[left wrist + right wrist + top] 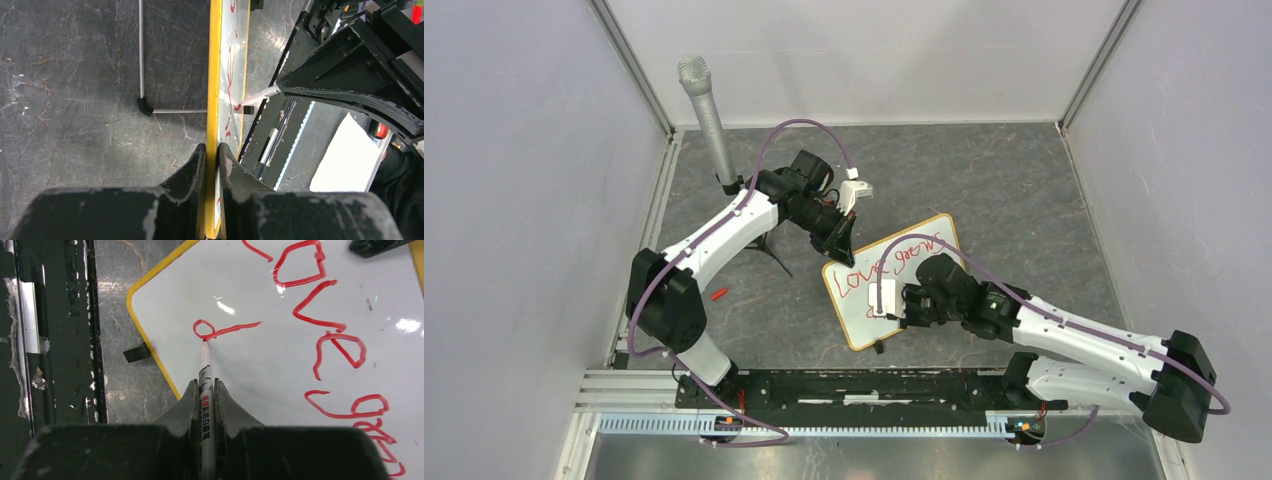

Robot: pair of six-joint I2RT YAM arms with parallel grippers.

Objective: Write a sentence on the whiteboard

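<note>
Top and wrist views of a two-arm writing set-up. A dark grey, stone-patterned surface [1014, 190], walled by pale panels, carries everything in view. The left arm [724, 235] reaches in from the near left and the right arm [1084, 340] from the near right, and they meet over the middle of the surface. There lies the whiteboard [856, 318], a small white rectangle with rounded corners and a thin yellowish frame, turned at an angle to the arms' bases. The left fingers [200, 157] are pressed onto its far-left edge, one on each side of the frame, so that the left wrist view shows the board edge-on. A grey, microphone-shaped rod [707, 120] stands on a black stand at the far left, behind the left arm and apart from the board. The sentence [320, 287] is in red cursive on the board. "Love" and a second word fill the upper line, and a single loop with a trailing stroke [220, 330] begins the lower line. The right fingers [190, 392] pinch a white marker [204, 360] between them, its tip touching the board at that loop. A black clip foot [136, 353] projects from the board's frame near this corner. A small red object [718, 294] lies on the surface beside the left arm, well apart from the board.
</note>
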